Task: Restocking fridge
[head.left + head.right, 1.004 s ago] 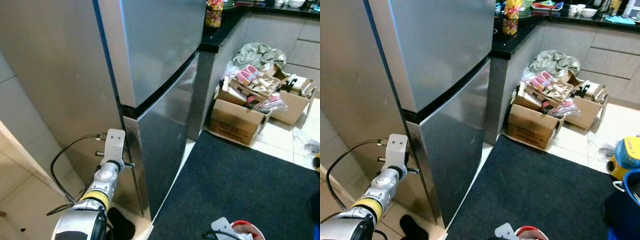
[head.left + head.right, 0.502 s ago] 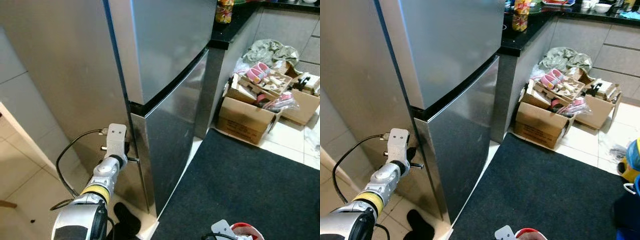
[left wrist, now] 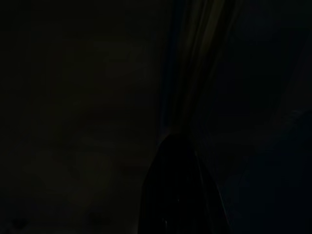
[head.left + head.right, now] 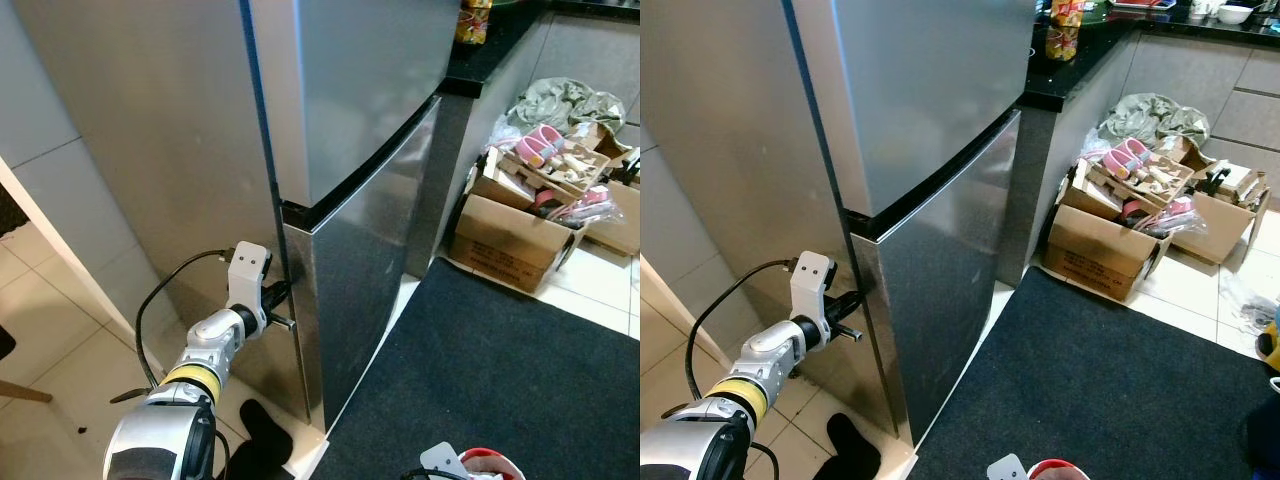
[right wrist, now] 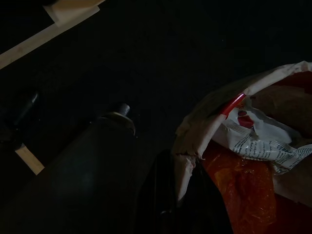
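Left eye view: I see the left end effector (image 4: pixel 283 305) pressed against the left edge of the fridge (image 4: pixel 350 150), at the seam beneath its upper door; I cannot tell how its fingers stand. A cardboard box (image 4: pixel 510 240) sits right of the fridge, beside a dark mat (image 4: pixel 500 370).

Left wrist view: too dark; I make out one finger (image 3: pixel 175 190).

Right wrist view: the right end effector (image 5: pixel 183 197) pinches the rim of a red-and-white bag (image 5: pixel 243 161).
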Controlling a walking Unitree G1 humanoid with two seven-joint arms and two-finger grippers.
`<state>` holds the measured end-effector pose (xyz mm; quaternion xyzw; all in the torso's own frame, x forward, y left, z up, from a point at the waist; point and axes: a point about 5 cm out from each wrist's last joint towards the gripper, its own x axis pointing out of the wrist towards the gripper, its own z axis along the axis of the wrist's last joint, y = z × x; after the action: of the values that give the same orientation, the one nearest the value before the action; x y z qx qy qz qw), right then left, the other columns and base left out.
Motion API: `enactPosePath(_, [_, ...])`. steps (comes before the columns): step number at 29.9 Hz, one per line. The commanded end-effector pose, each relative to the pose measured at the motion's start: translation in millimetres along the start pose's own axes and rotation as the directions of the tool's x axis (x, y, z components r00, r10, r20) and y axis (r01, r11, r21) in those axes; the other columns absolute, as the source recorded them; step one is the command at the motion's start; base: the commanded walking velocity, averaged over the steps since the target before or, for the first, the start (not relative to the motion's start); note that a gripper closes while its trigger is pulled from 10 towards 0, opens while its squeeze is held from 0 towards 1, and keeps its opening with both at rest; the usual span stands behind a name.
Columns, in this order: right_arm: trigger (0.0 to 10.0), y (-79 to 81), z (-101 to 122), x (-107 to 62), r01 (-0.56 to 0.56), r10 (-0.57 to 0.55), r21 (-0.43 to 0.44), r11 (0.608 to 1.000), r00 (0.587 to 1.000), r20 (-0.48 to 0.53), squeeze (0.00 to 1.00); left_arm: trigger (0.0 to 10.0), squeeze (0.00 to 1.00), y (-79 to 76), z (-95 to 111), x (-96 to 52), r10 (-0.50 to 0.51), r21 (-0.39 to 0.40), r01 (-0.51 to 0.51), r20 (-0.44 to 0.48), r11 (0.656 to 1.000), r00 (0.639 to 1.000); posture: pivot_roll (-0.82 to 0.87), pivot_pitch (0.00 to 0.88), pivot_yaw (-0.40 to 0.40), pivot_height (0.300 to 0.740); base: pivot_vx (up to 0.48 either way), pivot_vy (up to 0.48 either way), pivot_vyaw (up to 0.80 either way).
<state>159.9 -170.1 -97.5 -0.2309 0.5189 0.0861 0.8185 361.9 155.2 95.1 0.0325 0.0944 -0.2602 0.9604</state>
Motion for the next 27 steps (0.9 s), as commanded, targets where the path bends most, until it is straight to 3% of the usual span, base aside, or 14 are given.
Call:
enactPosePath(1, [10.0,1.1,2,-0.1,0.010,-0.010,-0.018,1.000,1.000,0.015,0.00,10.0,0.00,-12.7,9,10.4,-0.032,0.031,0.032,0.025,0.999,0.999,-0.07,0.089,0.014,0.740,0.000,0.000,0.00])
enactPosePath(2, [10.0,1.1,2,-0.1,0.011,-0.011,-0.017,1.000,1.000,0.015,0.00,10.0,0.00,-14.2,11,12.0,-0.041,0.017,0.041,0.037,0.999,0.998,-0.07,0.089,0.014,0.740,0.000,0.000,0.00])
enactPosePath(3, [10.0,1.0,2,-0.1,0.012,-0.012,-0.020,1.000,1.000,0.015,0.00,10.0,0.29,-16.2,13,13.6,-0.051,0.006,0.051,0.044,0.999,0.998,-0.08,0.090,0.016,0.740,0.000,0.000,0.00])
enactPosePath(4, [10.0,0.8,2,-0.1,0.014,-0.014,-0.021,1.000,1.000,0.014,0.00,10.0,0.83,-20.2,16,16.3,-0.079,-0.014,0.080,0.052,0.997,0.996,-0.08,0.090,0.016,0.740,0.000,0.000,0.00])
enactPosePath(7, [10.0,0.7,2,-0.1,0.015,-0.014,-0.021,1.000,1.000,0.014,0.00,10.0,1.00,-25.6,17,19.1,-0.118,-0.024,0.120,0.053,0.992,0.992,-0.08,0.090,0.019,0.740,0.000,0.000,0.00])
enactPosePath(14, [10.0,-0.9,0,-0.1,0.009,-0.009,-0.017,1.000,1.000,0.008,0.00,10.0,1.00,-65.8,12,28.2,-0.409,-0.055,0.409,0.008,0.911,0.912,-0.08,0.088,0.023,0.740,0.000,0.000,0.00])
enactPosePath(16, [10.0,-1.4,0,0.0,-0.001,0.001,-0.018,1.000,1.000,0.008,0.00,10.0,1.00,-92.4,8,29.8,-0.587,-0.083,0.584,-0.021,0.808,0.809,-0.08,0.083,0.024,0.740,0.000,0.000,0.00])
enactPosePath(17, [10.0,-1.6,0,0.0,-0.001,0.001,-0.018,1.000,1.000,0.008,0.00,10.0,0.55,-103.3,9,31.1,-0.640,-0.072,0.637,-0.022,0.767,0.768,-0.08,0.083,0.024,0.740,0.000,0.000,0.00])
enactPosePath(20, [10.0,-2.1,-1,0.0,0.000,0.000,-0.018,1.000,1.000,0.008,0.00,10.0,0.55,-110.4,10,32.0,-0.669,-0.063,0.667,-0.021,0.743,0.743,-0.07,0.080,0.024,0.740,0.000,0.000,0.00])
enactPosePath(21, [10.0,-2.7,-1,0.0,0.000,0.000,-0.019,1.000,1.000,0.008,0.00,10.0,0.00,-125.3,15,33.8,-0.733,-0.073,0.731,0.012,0.678,0.680,-0.07,0.078,0.020,0.740,0.000,0.000,0.00])
enactPosePath(22, [10.0,-3.3,-1,0.1,-0.001,0.002,-0.022,1.000,1.000,0.008,0.00,10.0,0.00,-148.4,26,35.4,-0.812,-0.082,0.815,0.076,0.573,0.579,-0.07,0.076,0.017,0.740,0.000,0.000,0.00])
enactPosePath(23, [10.0,-3.3,-1,0.1,-0.001,0.002,-0.022,1.000,1.000,0.008,0.00,10.0,0.00,-148.4,26,35.4,-0.812,-0.082,0.815,0.076,0.573,0.579,-0.07,0.076,0.017,0.740,0.000,0.000,0.00])
enactPosePath(25, [10.0,-4.7,0,0.2,-0.003,0.003,-0.028,1.000,1.000,0.008,0.00,10.0,0.00,-187.1,49,32.8,-0.903,-0.066,0.923,0.195,0.378,0.383,-0.07,0.068,0.014,0.740,0.000,0.000,0.00])
enactPosePath(27, [10.0,-5.5,0,0.3,-0.003,0.003,-0.031,1.000,1.000,0.010,0.00,10.0,0.00,-202.8,59,29.6,-0.922,-0.044,0.952,0.240,0.303,0.304,-0.07,0.067,0.014,0.740,0.000,0.000,0.00])
